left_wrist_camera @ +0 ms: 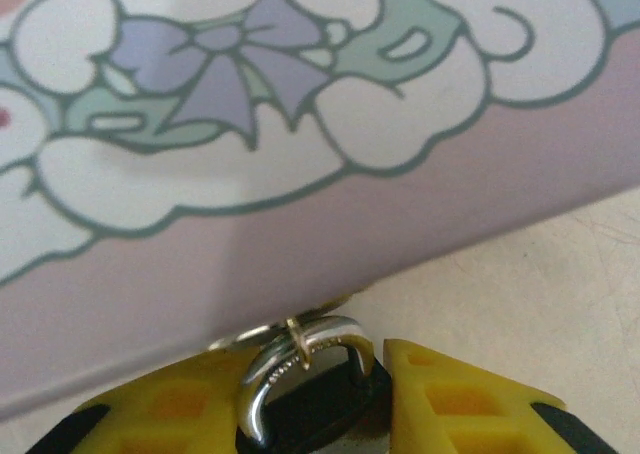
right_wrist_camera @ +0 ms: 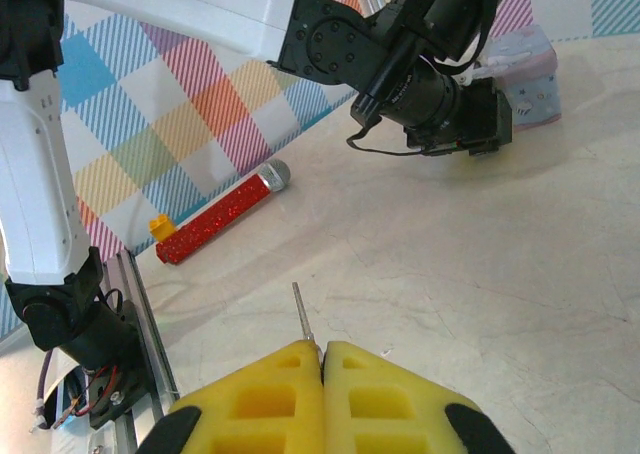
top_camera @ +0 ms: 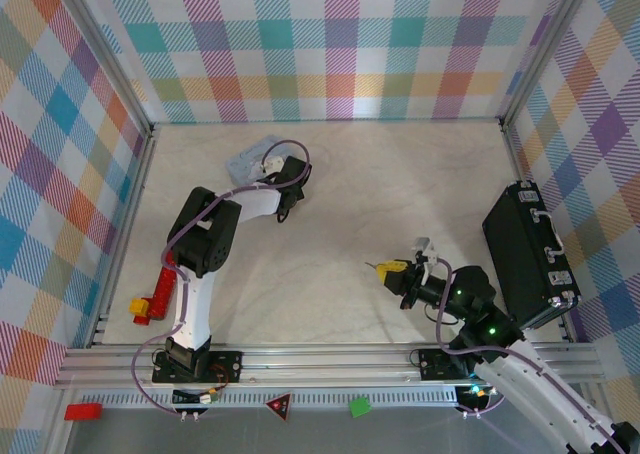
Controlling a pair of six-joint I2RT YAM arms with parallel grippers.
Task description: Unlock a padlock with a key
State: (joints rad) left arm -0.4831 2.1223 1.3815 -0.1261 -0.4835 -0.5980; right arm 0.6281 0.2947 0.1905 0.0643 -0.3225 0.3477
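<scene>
1. Yellow fingers of the left gripper (left_wrist_camera: 320,384) sit at the bottom edge of the left wrist view, clenched on the padlock (left_wrist_camera: 310,406). Its black body is wedged between the pads. Its silvery shackle arches up against the lower edge of the cartoon-printed tin (left_wrist_camera: 300,174), which spans the upper frame. A small fitting crosses the shackle's top, too blurred to name. No keyhole shows. Pale table (left_wrist_camera: 540,274) lies at the right.

2. In the right wrist view, the right gripper (right_wrist_camera: 322,359) is at bottom centre, its fingers pressed together on the key (right_wrist_camera: 301,314). The thin shaft pokes out toward the upper left. The left gripper is in the upper right, well apart, with the tin beyond it. A red stick (right_wrist_camera: 215,219) and a yellow block (right_wrist_camera: 160,229) lie at the left.

3. In the top view, the right gripper is right of centre and low, with the key tip pointing left. The left arm reaches to the tin above and left of centre. A black case (top_camera: 525,254) stands at the right edge.

4. My judgement is that both pieces are in hand and the current step is bringing the key to the lock. The next move calls for closing the gap. The padlock probably has to turn so that its keyway faces the shaft, clear of the tin. The shaft then has to line up closely, since a slight tilt would miss.
</scene>
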